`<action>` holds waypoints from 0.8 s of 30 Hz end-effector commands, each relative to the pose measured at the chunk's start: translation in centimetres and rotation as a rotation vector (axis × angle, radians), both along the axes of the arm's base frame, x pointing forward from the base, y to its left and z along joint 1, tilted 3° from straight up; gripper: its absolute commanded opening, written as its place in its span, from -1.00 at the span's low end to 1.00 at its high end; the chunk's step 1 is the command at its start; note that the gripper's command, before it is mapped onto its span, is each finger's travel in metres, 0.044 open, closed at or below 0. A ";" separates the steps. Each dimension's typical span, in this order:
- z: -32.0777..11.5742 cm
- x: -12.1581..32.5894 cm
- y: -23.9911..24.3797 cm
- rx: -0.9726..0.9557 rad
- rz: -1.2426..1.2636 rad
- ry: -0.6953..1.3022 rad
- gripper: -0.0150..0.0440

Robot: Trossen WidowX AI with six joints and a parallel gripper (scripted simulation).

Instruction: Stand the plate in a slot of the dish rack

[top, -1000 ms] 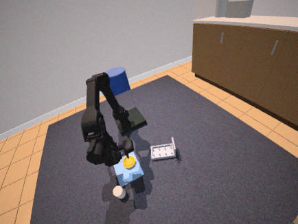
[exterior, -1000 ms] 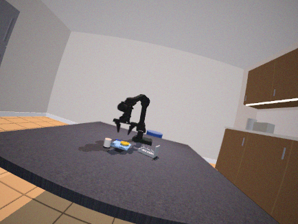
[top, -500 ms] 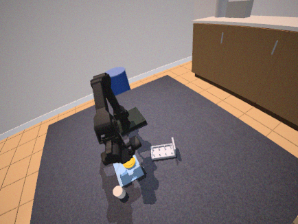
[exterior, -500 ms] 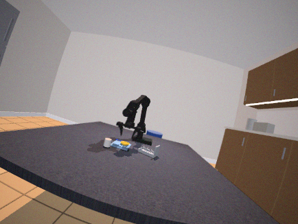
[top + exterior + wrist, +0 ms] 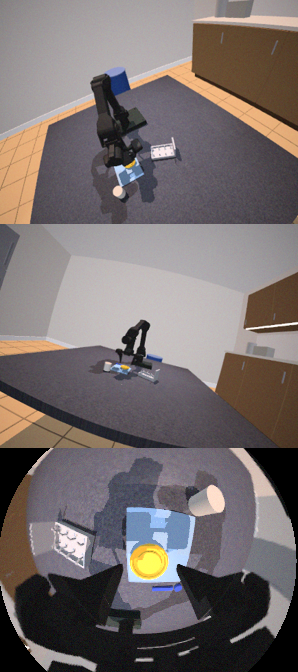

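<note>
You faced plain grey walls (image 5: 69,41), an orange tiled floor (image 5: 20,161) below a dark grey counter (image 5: 213,144), and brown cabinets (image 5: 247,65) along one side.
</note>
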State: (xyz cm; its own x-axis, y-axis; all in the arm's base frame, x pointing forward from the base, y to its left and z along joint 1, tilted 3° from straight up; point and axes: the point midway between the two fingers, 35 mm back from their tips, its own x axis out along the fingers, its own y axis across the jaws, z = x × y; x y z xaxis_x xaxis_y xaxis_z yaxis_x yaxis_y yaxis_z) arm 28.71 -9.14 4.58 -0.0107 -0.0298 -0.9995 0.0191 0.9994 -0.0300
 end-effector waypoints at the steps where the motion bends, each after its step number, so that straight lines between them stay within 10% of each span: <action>1: -0.8 -0.3 0.0 0.000 0.004 0.011 0.86; 24: -3.5 -0.6 -0.1 0.000 0.004 0.011 0.83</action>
State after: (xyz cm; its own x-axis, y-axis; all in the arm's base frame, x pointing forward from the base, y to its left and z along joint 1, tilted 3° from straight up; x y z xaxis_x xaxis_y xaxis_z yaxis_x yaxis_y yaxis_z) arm 28.28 -9.23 1.23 -0.0160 -0.0285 -0.9995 0.0190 0.9994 -0.0288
